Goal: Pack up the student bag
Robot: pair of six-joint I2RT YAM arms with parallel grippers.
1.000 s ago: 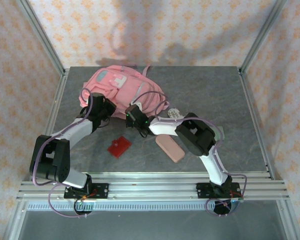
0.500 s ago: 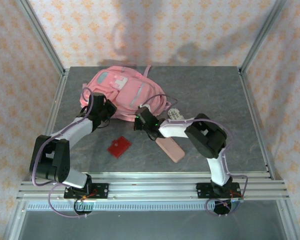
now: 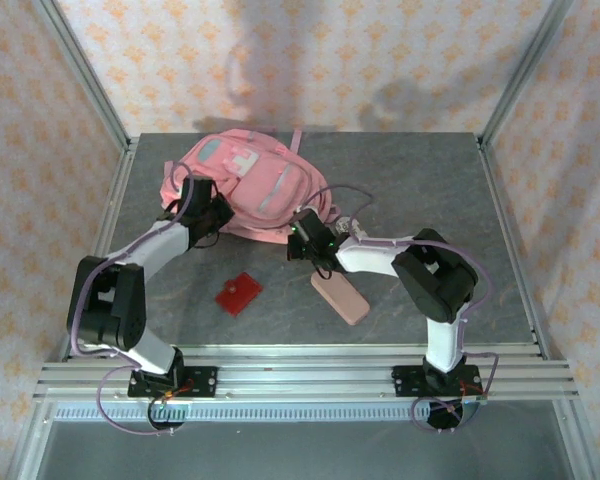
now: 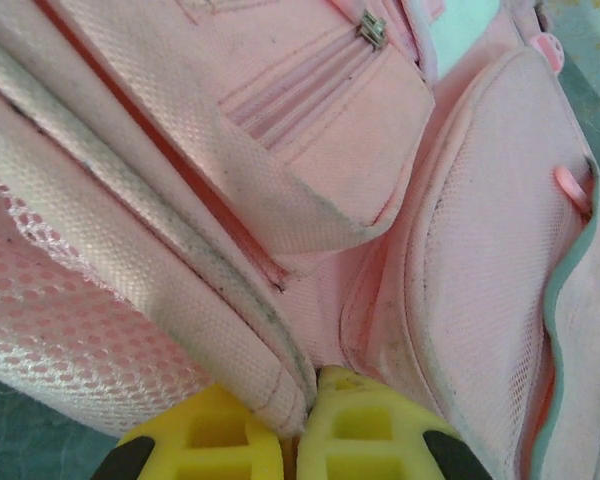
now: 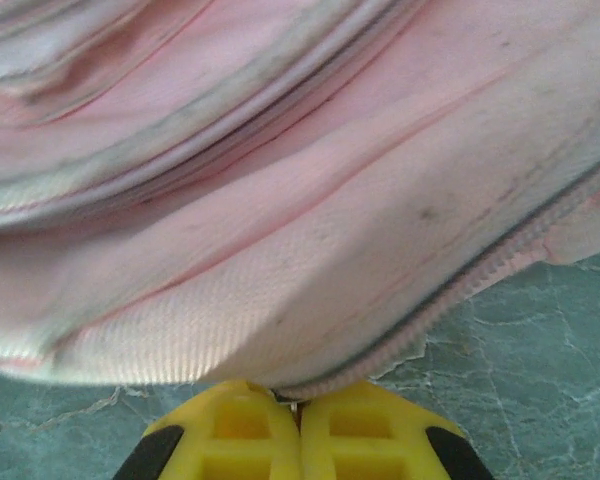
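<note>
The student bag [image 3: 252,180], a large pink backpack with grey zip trims and a white patch, lies at the back left of the table. My left gripper [image 3: 206,212] is at the bag's near left edge, and its yellow fingers [image 4: 365,430] are shut on a fold of the bag's pink fabric [image 4: 280,330]. My right gripper [image 3: 306,236] is at the bag's near right edge. It is shut [image 5: 299,412] where the grey zip [image 5: 450,290] runs down, with a small metal zip pull pinched between the fingertips.
A small flat pink pencil case [image 3: 340,297] lies just in front of the right arm's forearm. A red card [image 3: 239,293] rests on the grey table [image 3: 430,180] between the arms. A small white item [image 3: 351,226] sits by the bag's right strap.
My right gripper has slid to the right along the bag's near edge, closing on the zip. The left gripper crept slightly back, and the bag shifted a little.
</note>
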